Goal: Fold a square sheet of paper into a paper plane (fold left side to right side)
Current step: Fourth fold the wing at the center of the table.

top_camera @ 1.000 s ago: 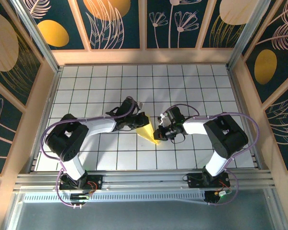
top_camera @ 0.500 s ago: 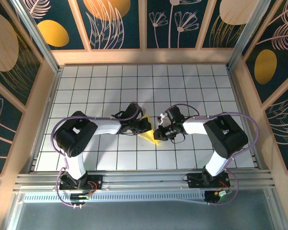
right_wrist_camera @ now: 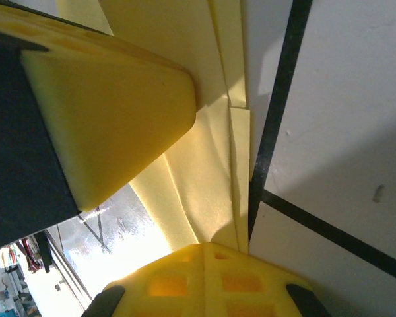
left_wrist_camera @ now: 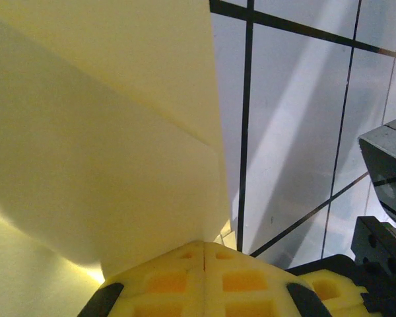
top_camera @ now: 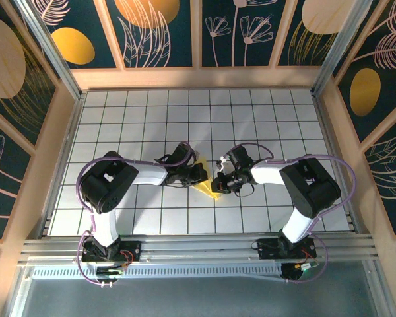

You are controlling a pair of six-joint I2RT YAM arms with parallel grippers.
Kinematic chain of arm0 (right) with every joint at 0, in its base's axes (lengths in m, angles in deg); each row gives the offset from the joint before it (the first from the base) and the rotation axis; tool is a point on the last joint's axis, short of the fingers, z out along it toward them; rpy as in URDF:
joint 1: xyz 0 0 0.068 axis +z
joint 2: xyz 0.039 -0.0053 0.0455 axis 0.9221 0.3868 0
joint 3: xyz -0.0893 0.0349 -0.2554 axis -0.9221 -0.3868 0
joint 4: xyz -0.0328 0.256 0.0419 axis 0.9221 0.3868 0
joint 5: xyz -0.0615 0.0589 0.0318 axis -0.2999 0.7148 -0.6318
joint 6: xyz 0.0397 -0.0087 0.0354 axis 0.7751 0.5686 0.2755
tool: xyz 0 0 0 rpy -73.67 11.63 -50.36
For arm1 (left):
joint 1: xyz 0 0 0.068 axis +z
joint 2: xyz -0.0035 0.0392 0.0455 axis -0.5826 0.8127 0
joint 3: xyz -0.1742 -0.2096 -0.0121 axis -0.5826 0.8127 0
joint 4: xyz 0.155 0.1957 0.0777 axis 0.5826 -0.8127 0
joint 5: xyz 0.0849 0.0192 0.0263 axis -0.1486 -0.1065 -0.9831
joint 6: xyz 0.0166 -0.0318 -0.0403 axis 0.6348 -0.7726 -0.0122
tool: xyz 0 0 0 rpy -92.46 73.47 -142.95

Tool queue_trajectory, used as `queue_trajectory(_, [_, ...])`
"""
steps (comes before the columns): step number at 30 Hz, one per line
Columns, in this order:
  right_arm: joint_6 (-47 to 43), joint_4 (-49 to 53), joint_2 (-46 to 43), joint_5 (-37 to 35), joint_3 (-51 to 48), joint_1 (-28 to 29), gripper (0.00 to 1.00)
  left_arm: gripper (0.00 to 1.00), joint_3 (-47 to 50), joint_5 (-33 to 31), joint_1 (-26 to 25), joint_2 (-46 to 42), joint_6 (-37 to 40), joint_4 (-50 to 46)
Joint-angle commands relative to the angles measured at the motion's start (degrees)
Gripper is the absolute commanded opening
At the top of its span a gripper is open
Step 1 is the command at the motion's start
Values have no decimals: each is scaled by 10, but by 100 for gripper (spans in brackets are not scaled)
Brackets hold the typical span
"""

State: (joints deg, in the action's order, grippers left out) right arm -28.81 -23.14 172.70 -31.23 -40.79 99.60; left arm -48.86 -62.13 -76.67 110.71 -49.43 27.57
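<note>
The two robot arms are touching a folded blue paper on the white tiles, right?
Not quite: the folded paper is yellow, not blue, as the top external view shows. The rest is right: the left gripper and the right gripper both reach it on the white tiled table.

floor: white grid tiles (top_camera: 264, 112) | walls: dark floral panels (top_camera: 247, 46), wooden frame (top_camera: 198, 78) | front: aluminium rail (top_camera: 198, 247)

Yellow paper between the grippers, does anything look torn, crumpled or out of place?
No tear shows. The folded yellow paper has layered edges that step slightly out of line near the right gripper.
</note>
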Motion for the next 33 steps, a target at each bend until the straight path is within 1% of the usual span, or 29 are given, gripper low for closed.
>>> queue_trajectory(1, [-7, 102, 37, -99, -22, 0, 0, 0, 27, -14, 22, 21, -20, 22])
queue_trajectory(5, [-10, 113, 40, -105, -16, 0, 0, 0, 34, -11, 36, 22, -20, 30])
queue_trajectory(14, [-20, 127, 54, -101, -18, 1, 0, 0, 18, -19, 75, 17, 15, 9])
queue_trajectory(17, [-20, 126, 53, -99, -19, 2, 0, 0, 7, -21, 93, 20, 32, 1])
queue_trajectory(20, [-21, 125, 54, -96, -20, 2, 0, 0, -13, -38, 113, 26, 62, -30])
queue_trajectory(28, [-18, 120, 51, -89, -21, 2, 0, 0, -41, -46, 169, 43, 98, -43])
queue_trajectory(33, [-17, 119, 46, -84, -19, 3, 0, 0, -50, -47, 185, 39, 114, -46])
